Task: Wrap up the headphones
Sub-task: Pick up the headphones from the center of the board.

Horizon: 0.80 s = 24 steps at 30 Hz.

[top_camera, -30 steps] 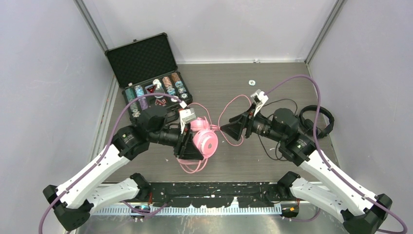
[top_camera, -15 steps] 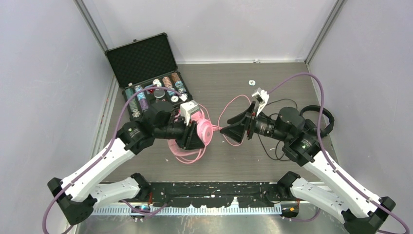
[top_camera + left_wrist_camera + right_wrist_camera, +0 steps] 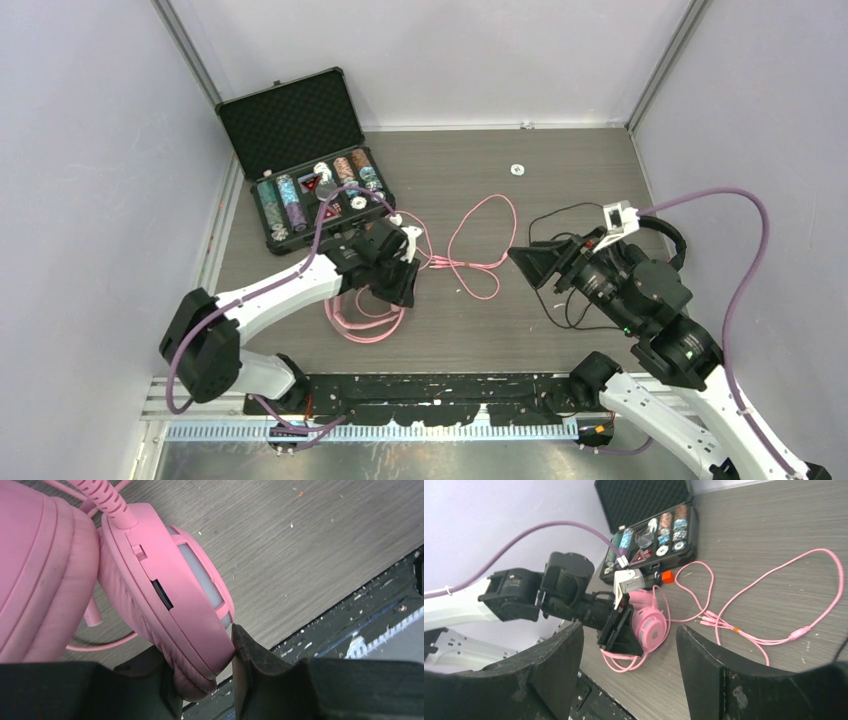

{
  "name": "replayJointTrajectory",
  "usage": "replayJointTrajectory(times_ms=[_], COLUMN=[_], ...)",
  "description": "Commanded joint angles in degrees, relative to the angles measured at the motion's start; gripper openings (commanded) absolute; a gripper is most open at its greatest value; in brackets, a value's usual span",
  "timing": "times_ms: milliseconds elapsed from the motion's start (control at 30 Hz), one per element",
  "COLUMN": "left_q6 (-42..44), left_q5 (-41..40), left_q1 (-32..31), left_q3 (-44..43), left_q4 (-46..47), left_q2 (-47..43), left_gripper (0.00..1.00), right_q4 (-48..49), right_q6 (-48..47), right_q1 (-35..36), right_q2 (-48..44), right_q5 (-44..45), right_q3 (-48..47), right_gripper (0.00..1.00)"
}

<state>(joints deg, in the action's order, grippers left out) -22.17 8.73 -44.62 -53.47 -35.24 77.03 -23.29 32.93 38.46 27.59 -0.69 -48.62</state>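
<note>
Left wrist view: the left hand (image 3: 200, 662) pinches the pink headset (image 3: 165, 595) by an earcup, likely anchoring it; the right hand (image 3: 629, 640) gapes wide, facing the cable (image 3: 796, 632).

Pink headset (image 3: 165, 605): smooth plastic, on a matt wood-grain table (image 3: 310, 550).
Its cushions look soft and creased; the case (image 3: 290, 122) lid is lined with black foam.

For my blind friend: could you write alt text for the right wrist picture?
The left gripper clamps the pink headphones, their pink cable looping across the table. The right gripper, open, frames the foreground; an open black case stands behind.
</note>
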Motion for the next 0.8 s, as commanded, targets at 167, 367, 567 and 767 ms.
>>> replayJointTrajectory(times_ms=[167,367,567,767], left_q6=[-3.6,-3.5,5.5,36.0], left_q5=[-1.5,-5.9,-8.1,5.4], left_q1=[0.0,0.0,0.0,-0.1], left_q3=[-1.3,-3.4,-6.3,-1.4], left_q4=[6.7,1.4,-8.6,-14.2], left_q2=[4.2,0.8,-4.6,-14.4], left_gripper=[0.25,0.57,0.64,0.57], right_q4=[-3.8,-4.2,-4.2,-3.0], right_q6=[1.1,1.4,1.3,1.4], right_q1=[0.0,0.0,0.0,0.0], right_q2=[-2.9,-3.1,-3.2,-4.3], right_q5=[8.8,8.8,7.8,7.3], right_q3=[-2.3,-1.7,-1.5,-0.5], right_gripper=[0.72,0.72,0.72,0.71])
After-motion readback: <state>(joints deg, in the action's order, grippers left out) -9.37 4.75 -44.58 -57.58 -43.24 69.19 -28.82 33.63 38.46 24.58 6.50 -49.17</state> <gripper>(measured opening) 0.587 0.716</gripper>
